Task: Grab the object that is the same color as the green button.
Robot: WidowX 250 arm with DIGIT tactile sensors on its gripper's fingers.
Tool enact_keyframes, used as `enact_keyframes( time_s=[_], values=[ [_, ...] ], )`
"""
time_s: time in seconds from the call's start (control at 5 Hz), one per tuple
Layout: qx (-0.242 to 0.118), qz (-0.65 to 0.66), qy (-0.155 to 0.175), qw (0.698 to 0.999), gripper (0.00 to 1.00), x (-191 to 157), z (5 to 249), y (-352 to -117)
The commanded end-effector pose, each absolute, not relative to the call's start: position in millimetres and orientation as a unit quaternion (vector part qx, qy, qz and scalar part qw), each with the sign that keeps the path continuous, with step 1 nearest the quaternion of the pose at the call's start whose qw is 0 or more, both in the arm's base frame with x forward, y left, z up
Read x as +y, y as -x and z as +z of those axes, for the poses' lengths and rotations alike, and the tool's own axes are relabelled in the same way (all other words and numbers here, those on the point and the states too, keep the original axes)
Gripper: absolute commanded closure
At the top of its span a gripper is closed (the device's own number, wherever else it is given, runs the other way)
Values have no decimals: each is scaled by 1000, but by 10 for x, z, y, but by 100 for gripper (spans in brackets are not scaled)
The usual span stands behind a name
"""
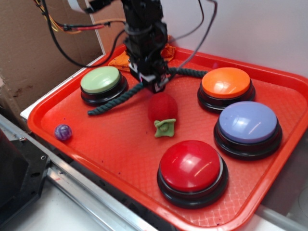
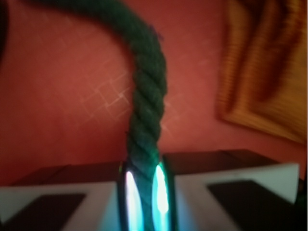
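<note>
**Gripper pinches the green rope on the red tray**

A red plastic tray (image 1: 120,159) with a fine cross-hatched floor sits on a pale tabletop (image 1: 53,211), with a metal rail (image 1: 72,180) running along its near edge. Brown cardboard (image 1: 29,43) stands at the left and a white wall (image 1: 260,29) fills the back.

From the left of the exterior view: a small purple marbled ball (image 1: 63,132) lies near the tray's left rim. Next is the green button (image 1: 101,83), pale green dome on a black base. The dark green twisted rope (image 1: 113,102) runs from the tray floor in front of that button, up along its right side to the gripper (image 1: 154,83), and reappears on the gripper's far side heading toward the orange button (image 1: 226,86). Behind the arm lies a crumpled orange cloth (image 1: 118,61). Just below the gripper sits a red plush ball (image 1: 162,107) with a light-green leaf (image 1: 165,128) at its front. Further right are the red button (image 1: 191,169) and the lilac-blue button (image 1: 248,126).

The exterior view shows the whole layout, but the arm hides how the fingers meet the rope. The wrist view settles it: the rope (image 2: 147,110) passes straight between the two fingers (image 2: 72,192), which press against it on both sides, with bright glints where they meet it. That view also shows the tray floor (image 2: 62,96) close beneath and the orange cloth (image 2: 264,67) at upper right, blurred.
</note>
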State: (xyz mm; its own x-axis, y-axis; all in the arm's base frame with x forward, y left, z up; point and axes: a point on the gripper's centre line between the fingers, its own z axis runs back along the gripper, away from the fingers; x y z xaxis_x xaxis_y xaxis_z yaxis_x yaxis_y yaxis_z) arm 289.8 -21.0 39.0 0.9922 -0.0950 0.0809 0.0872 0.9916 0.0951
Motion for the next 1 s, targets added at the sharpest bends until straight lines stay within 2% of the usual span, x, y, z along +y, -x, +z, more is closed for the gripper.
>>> enact_keyframes(
  time_s=[0.0, 0.2, 0.4, 0.6, 0.8],
  values=[
    [-31, 13, -28, 999, 100, -238, 1410, -2743],
    [-53, 25, -20, 998, 100, -312, 1763, -2517],
    [-70, 22, -12, 997, 100, -379, 1892, -2334],
    [-79, 22, -2, 997, 100, -417, 1906, -2242],
    [-68, 19, 5, 998, 100, -450, 1834, -2282]
  ],
)
